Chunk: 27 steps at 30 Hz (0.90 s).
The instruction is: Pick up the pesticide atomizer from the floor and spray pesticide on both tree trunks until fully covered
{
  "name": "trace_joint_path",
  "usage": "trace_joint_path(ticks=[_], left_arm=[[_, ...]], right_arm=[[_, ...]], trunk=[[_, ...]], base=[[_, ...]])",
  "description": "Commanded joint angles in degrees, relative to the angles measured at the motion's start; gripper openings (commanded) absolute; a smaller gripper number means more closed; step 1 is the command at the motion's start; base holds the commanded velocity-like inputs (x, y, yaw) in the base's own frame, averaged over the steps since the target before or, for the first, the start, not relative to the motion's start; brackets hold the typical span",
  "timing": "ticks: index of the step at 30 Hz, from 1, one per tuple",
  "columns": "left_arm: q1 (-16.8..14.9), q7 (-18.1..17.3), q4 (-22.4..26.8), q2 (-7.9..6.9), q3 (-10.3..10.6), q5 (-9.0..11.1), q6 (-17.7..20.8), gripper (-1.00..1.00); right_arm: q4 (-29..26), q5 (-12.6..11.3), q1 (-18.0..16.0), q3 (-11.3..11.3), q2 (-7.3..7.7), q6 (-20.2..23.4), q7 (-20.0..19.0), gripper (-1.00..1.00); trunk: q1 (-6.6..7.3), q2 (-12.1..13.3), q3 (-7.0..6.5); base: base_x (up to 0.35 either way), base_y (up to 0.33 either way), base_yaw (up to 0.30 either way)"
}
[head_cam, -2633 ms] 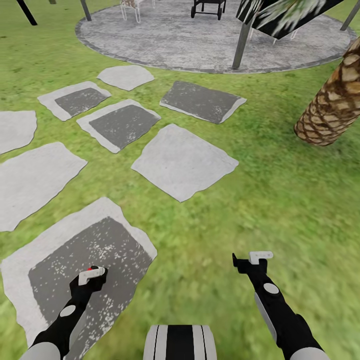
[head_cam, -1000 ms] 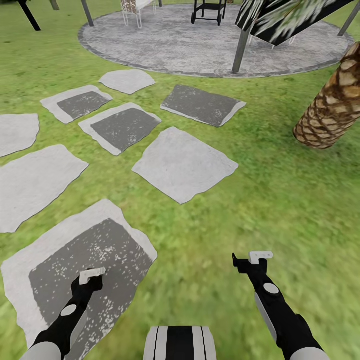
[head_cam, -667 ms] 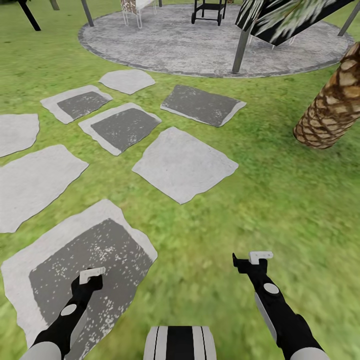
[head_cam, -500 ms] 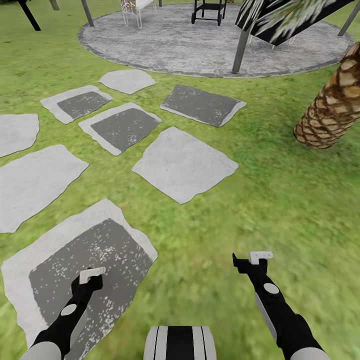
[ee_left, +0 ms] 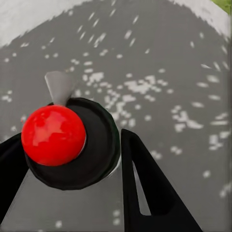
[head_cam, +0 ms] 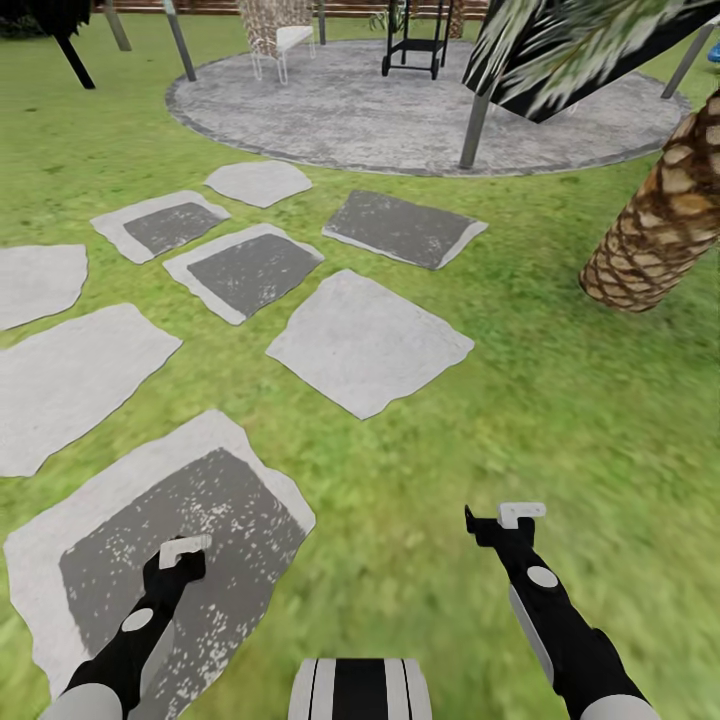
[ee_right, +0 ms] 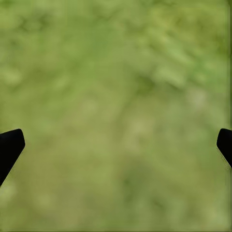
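Red-knobbed atomizer (ee_left: 54, 135) clamped in left gripper (head_cam: 172, 558), 7 o'clock, over speckled slab (head_cam: 95, 560) | right gripper (ee_right: 116, 145) fingers apart, empty, over grass (head_cam: 560, 400) | judged light, rigid, slick plastic; grip the neck under cap | dark tree partly seen 11 o'clock, palm (head_cam: 655, 235) 2 o'clock

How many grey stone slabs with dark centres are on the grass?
4 dark-centred grey stone slabs: one nearest the robot; three farther ahead in a row. More may lie off-frame.
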<state>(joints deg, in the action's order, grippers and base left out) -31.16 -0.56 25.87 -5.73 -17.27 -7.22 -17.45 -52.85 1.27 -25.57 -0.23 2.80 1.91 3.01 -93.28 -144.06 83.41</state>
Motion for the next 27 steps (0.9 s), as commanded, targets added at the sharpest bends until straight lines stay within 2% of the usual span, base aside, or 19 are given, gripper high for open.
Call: trace_joint_path(ticks=[1, 10, 14, 16, 21, 27], left_arm=[[-0.04, -0.05, -0.08, 0.03, -0.37, -0.6, -0.23, -1.0], [-0.11, 0.11, -0.07, -0.1, -0.13, -0.85, 0.77, -1.0], [-0.13, 0.08, 0.04, 0.18, 0.05, -1.11, 4.11, -1.0], [-0.13, 0.06, 0.04, 0.18, -0.02, -1.11, 5.21, -1.0], [-0.09, 0.08, -0.41, 0.24, 0.07, -1.24, 6.44, -1.0], [0.02, 0.02, -2.08, 0.6, 0.55, -1.15, 6.5, -1.0]], right_arm=[[-0.06, 0.13, -0.01, 0.05, 0.01, 0.2, 0.18, 1.0], [-0.05, 0.08, -0.01, 0.28, -0.07, 0.17, 0.17, 1.0], [0.08, 0.27, 0.18, 0.16, -0.01, 0.04, 0.36, 1.0], [0.1, 0.29, 0.51, 0.11, 0.31, 0.03, 0.39, 1.0], [0.23, 0.18, 2.34, 0.06, 2.38, -0.05, 0.43, 1.0], [0.49, 0.14, 5.39, 0.06, 2.81, -0.1, 0.49, 1.0]], trunk=[[0.03, 0.0, -0.2], [0.26, 0.12, -2.19], [0.37, 0.18, -3.08], [0.42, 0.2, -3.58], [0.55, 0.27, -4.96], [0.7, 0.35, -6.67]], base=[[0.0, 0.0, 0.0], [0.0, 0.0, 0.0], [0.0, 0.0, -0.005], [0.0, 0.0, -0.091], [0.0, 0.0, -0.182], [0.0, 0.0, -0.216]])
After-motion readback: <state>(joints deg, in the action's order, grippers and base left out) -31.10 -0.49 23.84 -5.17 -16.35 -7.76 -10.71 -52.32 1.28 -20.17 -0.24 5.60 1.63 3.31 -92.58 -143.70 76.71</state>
